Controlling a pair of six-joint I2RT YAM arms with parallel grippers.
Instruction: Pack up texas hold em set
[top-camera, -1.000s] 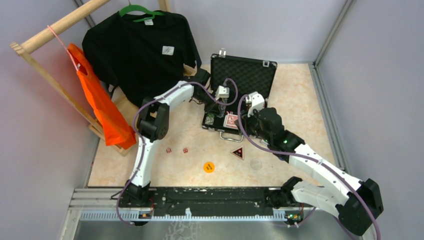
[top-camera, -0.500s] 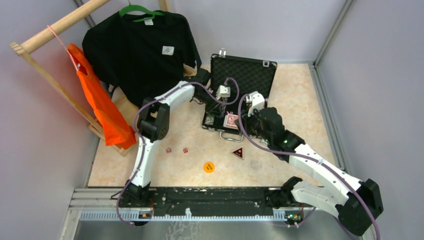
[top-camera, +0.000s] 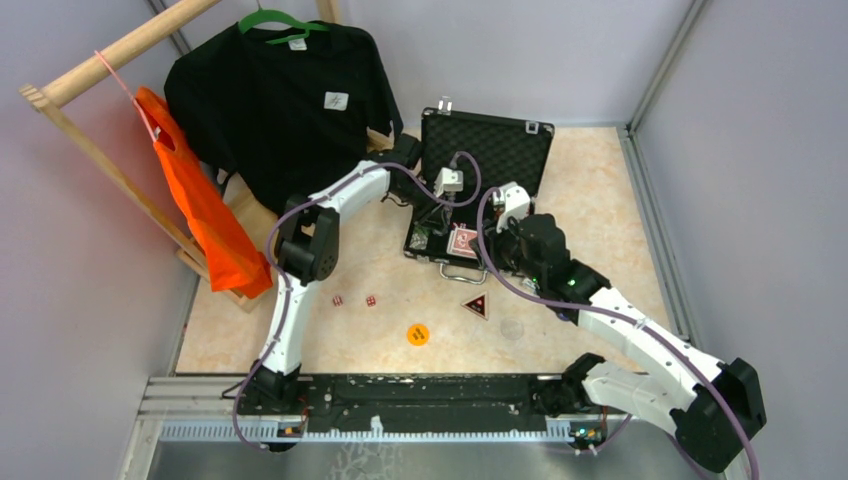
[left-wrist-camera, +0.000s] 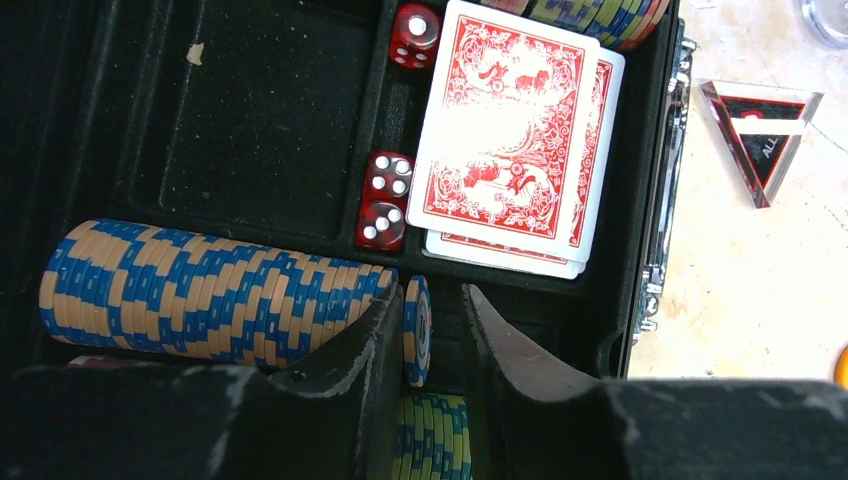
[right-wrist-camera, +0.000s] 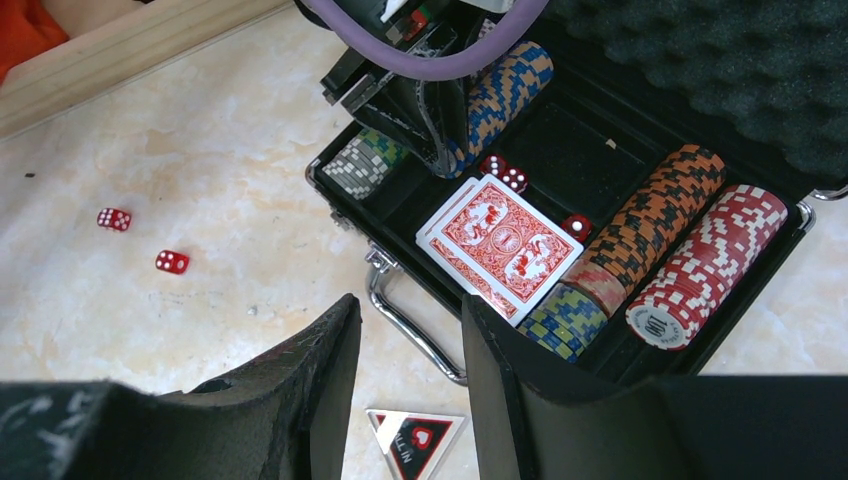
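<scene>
Left arm is reaching deep into the case (top-camera: 487, 150), which lies open at the far middle of the bench (top-camera: 600, 210) with its foam lid propped up behind. In the wrist view, the left fingers (left-wrist-camera: 340, 385) straddle one blue-and-tan chip (left-wrist-camera: 417, 330) standing on edge at the end of its row (left-wrist-camera: 215, 295). They're parted a little wider than the chip. It sits close to one finger with a gap on the other side, so that's no clamp, and the slot looks to be carrying it. Every row in here stands on edge, so the pose makes sense. Cards (left-wrist-camera: 510, 130) lie face down in the middle bay, with three dice (left-wrist-camera: 385, 200) tucked in the narrow slot beside them.

Right fingers (right-wrist-camera: 300, 390) hang partly open and empty over the case's near edge, above the handle (right-wrist-camera: 410, 325) and clear of the left arm. A waiting pose, I'd say.

Not yet packed: two loose dice (top-camera: 371, 300), the triangle (top-camera: 476, 305), an orange disc (top-camera: 418, 334) and a clear disc (top-camera: 512, 328), all out on the bench nearer the bases. The triangle lies closest to the right fingers, so it's probably theirs. The lid shouldn't come down until those are in.
</scene>
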